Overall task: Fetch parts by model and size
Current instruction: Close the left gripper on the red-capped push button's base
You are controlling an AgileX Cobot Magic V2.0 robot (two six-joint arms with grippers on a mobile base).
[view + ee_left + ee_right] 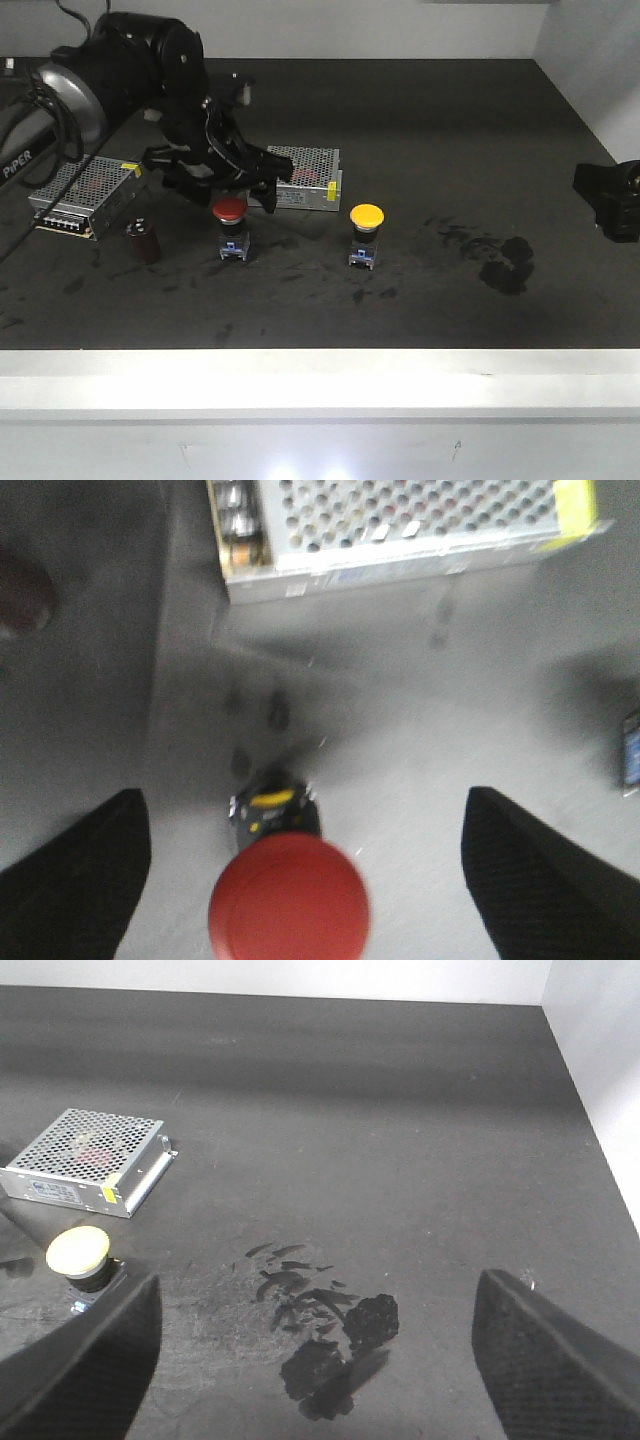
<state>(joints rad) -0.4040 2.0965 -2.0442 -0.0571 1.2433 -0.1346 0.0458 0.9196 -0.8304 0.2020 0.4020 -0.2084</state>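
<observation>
- We note two switches on the table (430, 120): left switch (231, 228) and right switch (365, 233), side by side but apart.
- Capacitor (142, 241) stands left of the left switch.
- Left box (85, 195) lies behind the capacitor, further left.
- Mid box (308, 178) lies behind the switches, between them.
- Left gripper (228, 195) hangs over the left switch, one finger on each side.

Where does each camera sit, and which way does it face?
Front: before the table, above, looking down across it; left arm near the red button, right arm at the edge.
Left wrist: on the left arm, looking down between the open left fingers at the red button.
Right wrist: on the right arm, looking forward at a slant across the table, the stain low between the open right fingers.
Front and right wrist share the yellow button.
</observation>
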